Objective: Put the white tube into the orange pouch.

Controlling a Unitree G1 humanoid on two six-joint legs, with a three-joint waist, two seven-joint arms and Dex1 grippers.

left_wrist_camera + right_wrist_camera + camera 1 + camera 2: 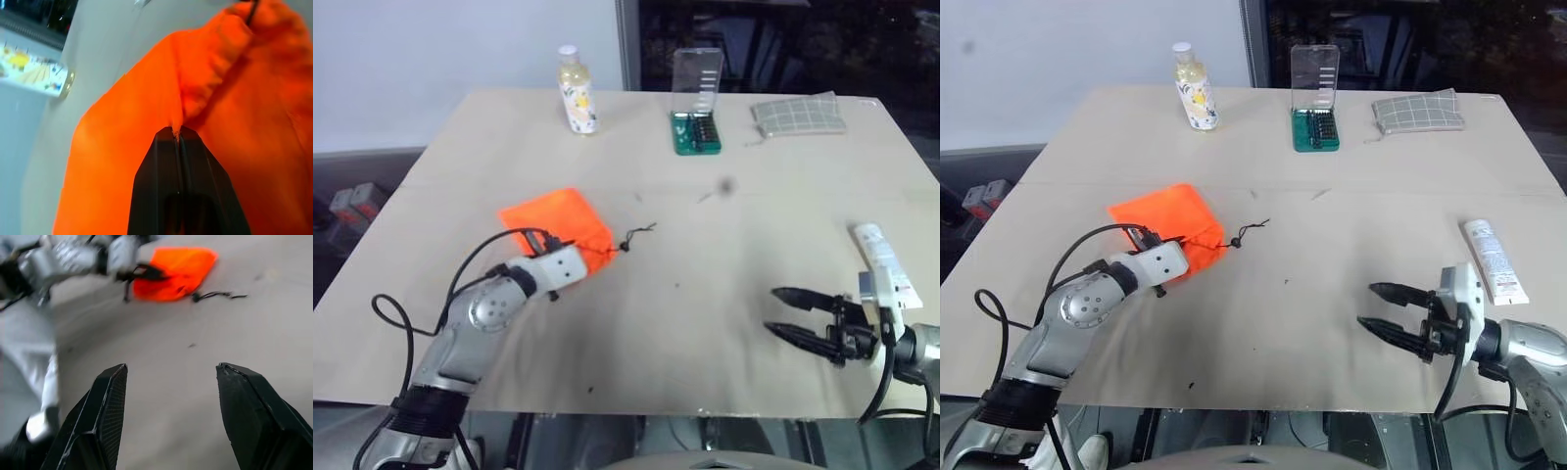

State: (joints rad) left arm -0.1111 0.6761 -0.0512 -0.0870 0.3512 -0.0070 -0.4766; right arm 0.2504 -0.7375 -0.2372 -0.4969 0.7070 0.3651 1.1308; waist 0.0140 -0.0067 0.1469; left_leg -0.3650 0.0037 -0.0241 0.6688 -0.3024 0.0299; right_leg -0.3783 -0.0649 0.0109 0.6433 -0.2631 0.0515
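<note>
Nearest, at left, the left claw (178, 134) is clenched on a fold of the pouch (553, 222), its arm reaching forward low over the worktop (705, 323); the pouch's corded mouth lies just to that claw's right. Further right, the right claw (795, 313) hovers released, pointing left. Behind its wrist, well right of the fingertips, lies the tube (884, 266), long axis running away from the robot; the right arm is clearly nearer it.

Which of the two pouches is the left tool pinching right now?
The orange pouch, near the table's left side; the left tool is shut on its fabric. The grey checked pouch lies untouched at the far right.
</note>
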